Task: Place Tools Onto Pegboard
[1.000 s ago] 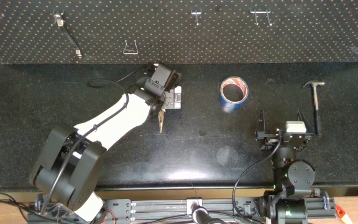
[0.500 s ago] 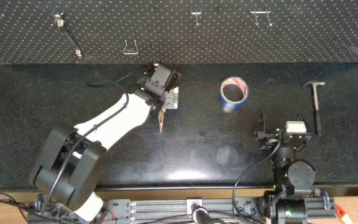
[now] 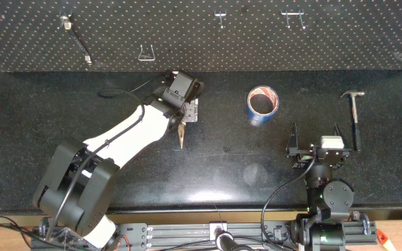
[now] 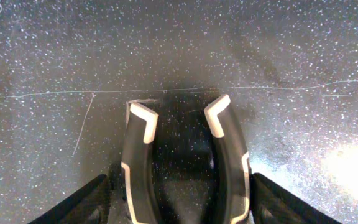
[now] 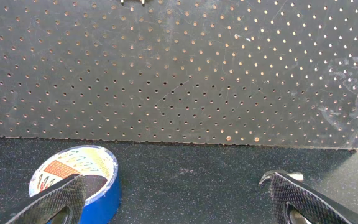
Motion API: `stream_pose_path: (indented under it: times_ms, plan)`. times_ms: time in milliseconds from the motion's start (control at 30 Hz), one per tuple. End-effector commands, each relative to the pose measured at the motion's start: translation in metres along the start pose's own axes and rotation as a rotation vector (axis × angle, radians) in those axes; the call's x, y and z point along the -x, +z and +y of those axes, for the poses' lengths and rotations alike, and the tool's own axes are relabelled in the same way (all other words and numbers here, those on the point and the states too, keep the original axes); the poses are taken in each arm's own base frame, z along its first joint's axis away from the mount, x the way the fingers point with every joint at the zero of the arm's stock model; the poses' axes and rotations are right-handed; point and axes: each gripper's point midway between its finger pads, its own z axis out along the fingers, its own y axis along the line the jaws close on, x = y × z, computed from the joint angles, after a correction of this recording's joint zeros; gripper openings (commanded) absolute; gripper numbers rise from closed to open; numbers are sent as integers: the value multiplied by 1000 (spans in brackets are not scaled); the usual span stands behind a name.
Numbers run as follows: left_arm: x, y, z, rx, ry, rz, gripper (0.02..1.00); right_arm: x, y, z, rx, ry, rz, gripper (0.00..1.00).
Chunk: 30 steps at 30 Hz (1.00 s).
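Pliers (image 3: 181, 136) lie on the black table with their nose pointing toward the arm bases. Their two black handles (image 4: 138, 168), tipped in light grey, spread apart away from the nose. My left gripper (image 3: 187, 110) is low over the handles, open, one finger outside each handle (image 4: 179, 180). A blue tape roll (image 3: 262, 103) lies flat right of centre (image 5: 73, 177). A hammer (image 3: 354, 108) lies at the far right. My right gripper (image 3: 316, 134) stands open near the front, facing the pegboard (image 5: 179, 74), holding nothing.
The pegboard (image 3: 201, 35) runs along the back. A long slim tool (image 3: 77, 40) hangs at its left. A triangular wire hook (image 3: 145, 54) and two metal hooks (image 3: 220, 17) (image 3: 293, 18) are bare. A cable (image 3: 117, 92) lies behind the left arm.
The fingers of the left gripper have shifted slightly inward. The right arm, tape and hammer have not moved.
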Motion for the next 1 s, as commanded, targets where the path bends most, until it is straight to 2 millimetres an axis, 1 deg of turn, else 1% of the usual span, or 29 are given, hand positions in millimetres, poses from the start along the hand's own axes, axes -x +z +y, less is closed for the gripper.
stream_pose_path:
  times_ms: [33,100,300,467,633,1000]
  plan:
    - [2,2,-2,-4,-25,3,658,0,0,1,5,19,-2,954]
    - [2,2,-2,-4,-45,4,636,0,0,1,5,19,-2,954]
    - [2,2,-2,-3,-119,4,621,0,0,1,5,19,-2,954]
    - [1,2,-3,-11,-123,9,595,0,0,1,5,19,-2,954]
    - [0,2,-5,-20,-123,15,481,0,0,1,5,19,-2,954]
    - [0,2,-6,-25,-123,19,459,0,0,1,5,19,-2,954]
